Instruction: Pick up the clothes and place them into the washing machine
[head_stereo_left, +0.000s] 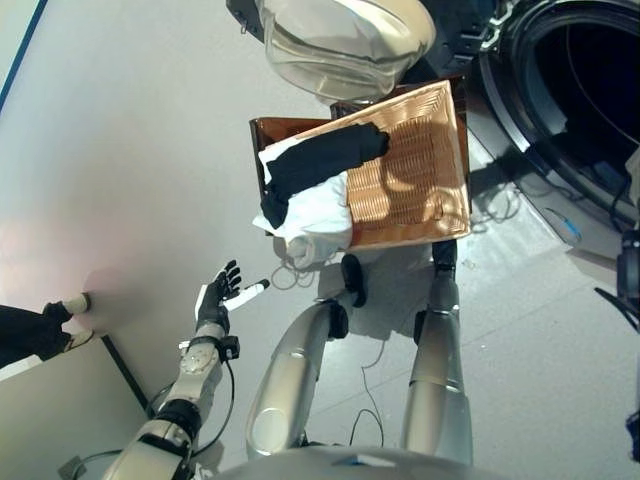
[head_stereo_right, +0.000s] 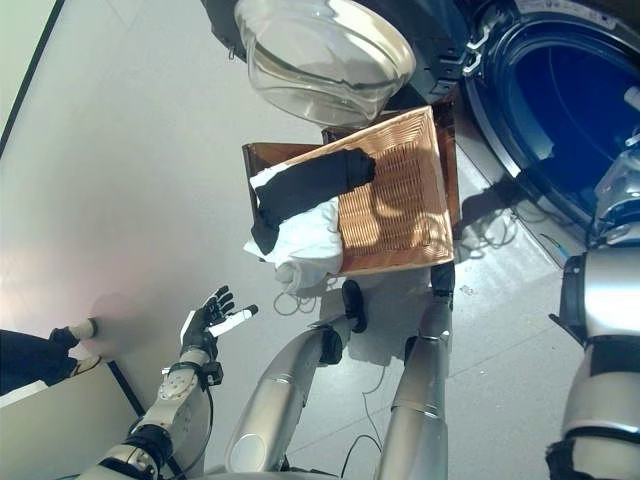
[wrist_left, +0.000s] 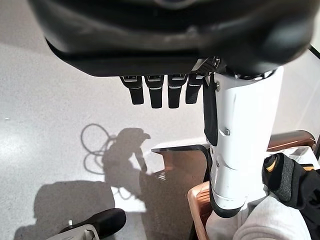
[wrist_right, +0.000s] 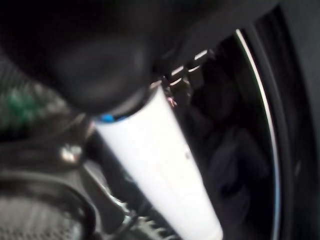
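Observation:
A copper-brown woven basket stands on a dark brown stand in front of me, beside the washing machine's open drum. A black garment lies across a white garment at the basket's left end; both also show in the left wrist view as white cloth and black cloth. My left hand hovers open over the floor, short of the basket and to its left, holding nothing. My right hand is up at the dark drum mouth, thumb straight, fingers extended, nothing in it. A dim bluish shape lies inside the drum.
The washer's round glass door hangs open above the basket's far edge. A person's dark trouser leg and pale shoe show at the lower left. A dark strip runs along the floor there.

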